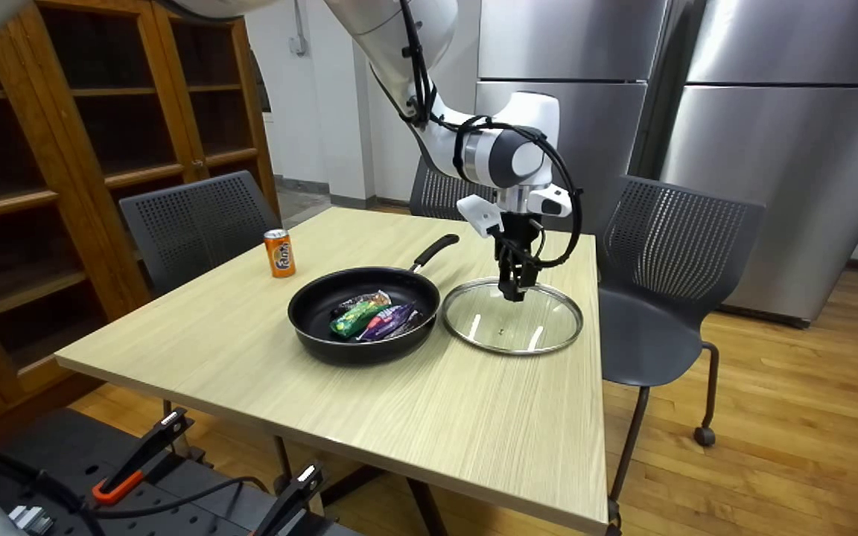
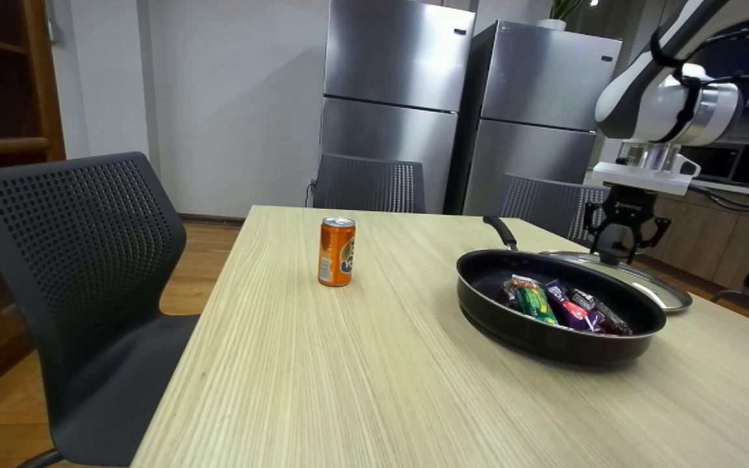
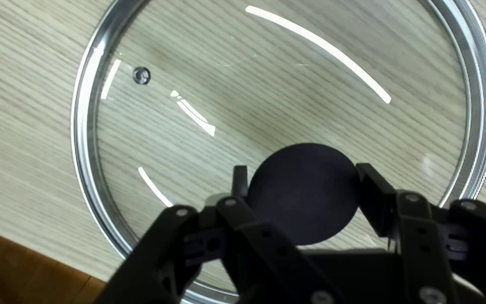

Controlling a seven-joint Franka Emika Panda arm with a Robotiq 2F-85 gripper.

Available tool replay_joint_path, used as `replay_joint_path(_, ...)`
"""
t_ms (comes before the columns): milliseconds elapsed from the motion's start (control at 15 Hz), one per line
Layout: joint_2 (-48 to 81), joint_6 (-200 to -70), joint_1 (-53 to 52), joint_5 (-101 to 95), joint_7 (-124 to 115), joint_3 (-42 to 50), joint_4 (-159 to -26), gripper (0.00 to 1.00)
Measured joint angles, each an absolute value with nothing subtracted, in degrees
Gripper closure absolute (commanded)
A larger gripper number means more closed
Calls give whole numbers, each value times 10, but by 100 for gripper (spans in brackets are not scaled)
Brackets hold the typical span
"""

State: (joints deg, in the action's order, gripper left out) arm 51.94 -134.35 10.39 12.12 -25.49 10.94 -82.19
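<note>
Nearest, the gripper (image 3: 302,179): jaws part-way apart, spaced to the width of the black knob (image 3: 306,198), with fingers (image 3: 239,181) seeming to meet both of its edges; firmness of the hold, impossible to tell. Centre the knob evenly between the fingers, then squeeze gently; rounded sides, likely to roll or slip from an off-centre pinch. Hold the wrist square to the glass lid (image 1: 507,321), lying knob-up on the table (image 1: 474,432). Press no lower than needed, to spare the glass. Check for contact on both sides before any pull.

Next, just beside the lid's metal rim (image 3: 83,126), the black pan (image 1: 358,355); touching or merely near, hard to say, so best to avoid any sideways shift. Mind the pan handle (image 1: 438,251), angled away near the lid. Inside the pan, a green packet (image 1: 358,318) and a purple packet (image 1: 386,323) among darker ones. Farther off, well apart from the gripper, an orange can (image 1: 279,253), upright. Around the table, dark chairs (image 1: 678,238); behind, steel refrigerators (image 1: 600,112).
</note>
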Motion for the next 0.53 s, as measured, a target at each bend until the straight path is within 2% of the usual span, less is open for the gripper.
replay_joint_path(533,481,-1422,87,111,-245,113,-892,61)
